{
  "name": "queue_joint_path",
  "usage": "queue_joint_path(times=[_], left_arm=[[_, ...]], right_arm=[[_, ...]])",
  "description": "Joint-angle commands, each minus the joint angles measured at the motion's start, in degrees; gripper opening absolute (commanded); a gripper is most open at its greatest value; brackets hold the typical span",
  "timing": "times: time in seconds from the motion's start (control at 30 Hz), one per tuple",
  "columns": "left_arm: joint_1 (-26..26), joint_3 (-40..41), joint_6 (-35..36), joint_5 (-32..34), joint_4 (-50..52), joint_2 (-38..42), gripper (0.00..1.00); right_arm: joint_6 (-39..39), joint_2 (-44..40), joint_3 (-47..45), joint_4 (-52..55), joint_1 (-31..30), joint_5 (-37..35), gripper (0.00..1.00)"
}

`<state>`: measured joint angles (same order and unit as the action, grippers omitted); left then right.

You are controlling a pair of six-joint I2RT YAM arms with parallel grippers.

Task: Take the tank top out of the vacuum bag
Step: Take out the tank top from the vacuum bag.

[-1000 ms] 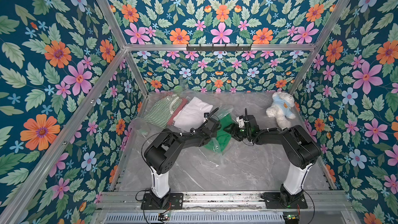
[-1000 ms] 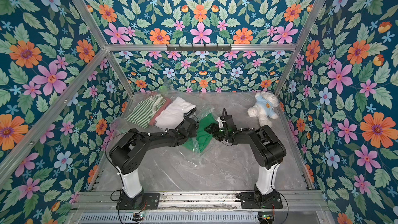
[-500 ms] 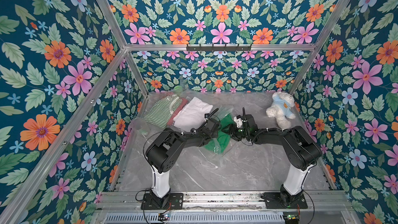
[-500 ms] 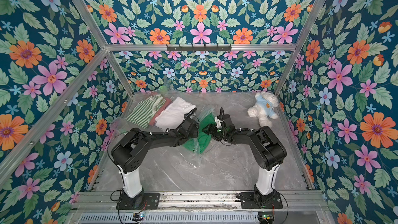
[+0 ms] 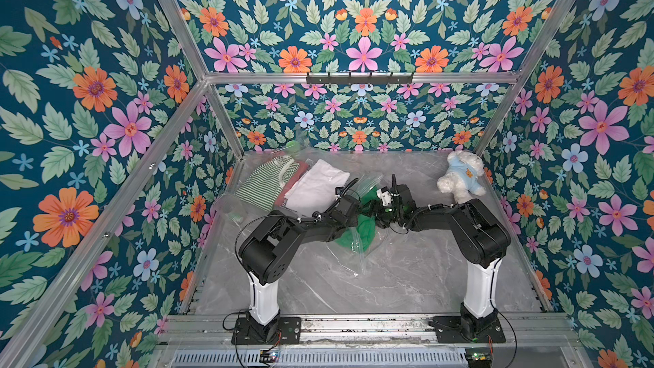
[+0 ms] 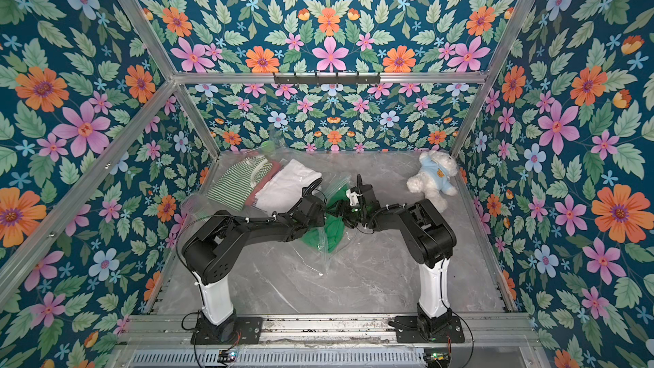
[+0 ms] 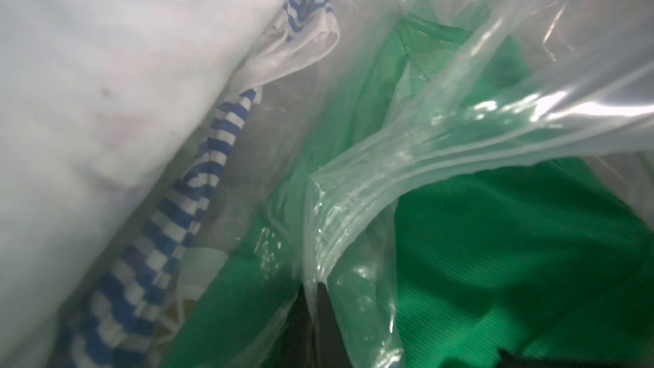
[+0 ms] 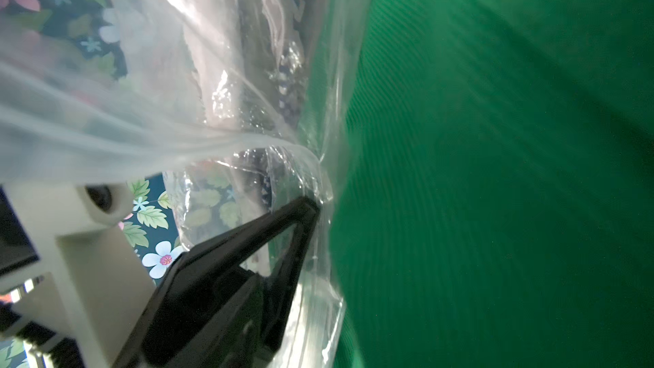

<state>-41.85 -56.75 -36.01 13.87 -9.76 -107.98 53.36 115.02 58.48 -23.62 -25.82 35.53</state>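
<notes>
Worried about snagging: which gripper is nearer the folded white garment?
Left. The left gripper, shut on the vacuum bag, sits right beside the white garment; the right gripper lies farther off, across the green garment.

No lettering, brand or number is legible anywhere; the plush bear (image 5: 460,180) has only a small orange emblem (image 5: 469,172) on its blue shirt.

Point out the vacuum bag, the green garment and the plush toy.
vacuum bag (image 7: 357,171): left wrist view, on the folded mouth edge.
green garment (image 5: 365,231): a top view, on the cloth between the arms.
plush toy (image 5: 465,175): a top view, on its blue shirt.
</notes>
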Motion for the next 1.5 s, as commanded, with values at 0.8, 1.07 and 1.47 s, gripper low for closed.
queue_joint_path(times=[0.8, 1.07, 1.47], left_arm=[[0.9, -2.8, 2.8, 15.0, 5.5, 2.4, 0.0], [1.9, -2.1, 2.9, 15.7, 6.0, 2.9, 0.0], [6.1, 1.9, 2.5, 16.2, 6.0, 6.7, 0.0]], right_arm=[[-9.3, -31.0, -14.4, 21.9, 4.1, -15.7, 0.0], [-9.7, -41.5, -20.9, 29.1, 13.7, -16.8, 0.0], [-8.2, -43.3, -30.3, 30.2, 29.6, -13.9, 0.0]])
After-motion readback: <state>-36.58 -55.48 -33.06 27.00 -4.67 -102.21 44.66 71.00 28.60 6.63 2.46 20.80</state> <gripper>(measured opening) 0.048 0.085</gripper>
